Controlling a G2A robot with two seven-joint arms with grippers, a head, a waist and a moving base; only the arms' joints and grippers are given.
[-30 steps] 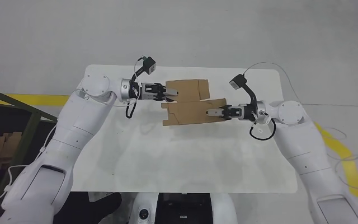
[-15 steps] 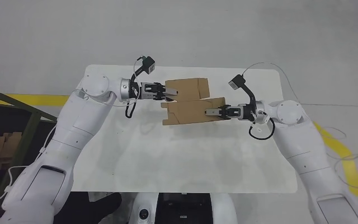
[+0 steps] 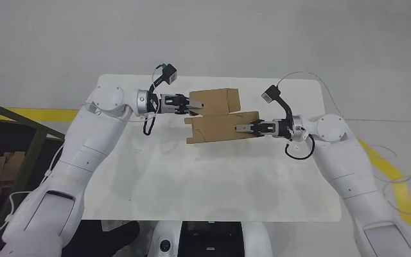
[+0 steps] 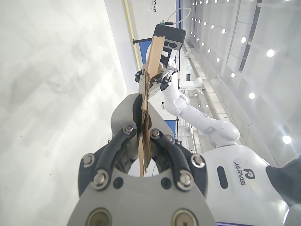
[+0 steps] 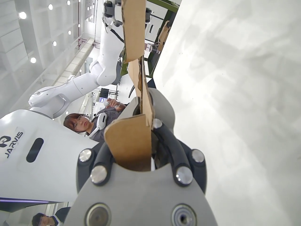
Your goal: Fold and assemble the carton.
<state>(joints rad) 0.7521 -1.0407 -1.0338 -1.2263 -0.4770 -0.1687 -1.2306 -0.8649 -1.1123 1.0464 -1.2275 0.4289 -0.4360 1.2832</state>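
1. Table (image 3: 192, 193): white, rounded corners.
2. Carton (image 3: 221, 125): brown cardboard, flattened, not yet squared up. It is held between the two arms over the far half of the table, about midway between the left and right edges. A faint shadow lies on the surface below it, toward the near-left.
3. Carton shape, top view: two long panels side by side. The shorter one is toward the far edge. The longer one is toward the near edge and has a small flap at its left end.
4. Left gripper (image 3: 191, 106): clamped on the carton's left end, near where the two panels meet. In the left wrist view both fingers (image 4: 155, 121) press the cardboard edge-on, with the sheet running away from the camera.
5. Right gripper (image 3: 244, 128): clamped on the right end of the nearer panel. In the right wrist view the cardboard passes between its fingers (image 5: 162, 109), and a curled flap sits just in front of the gripper body.
6. The arms come in from opposite sides, the grippers roughly facing each other along the carton's length.
7. Both wrist views show a gap between the sheet and the tabletop.
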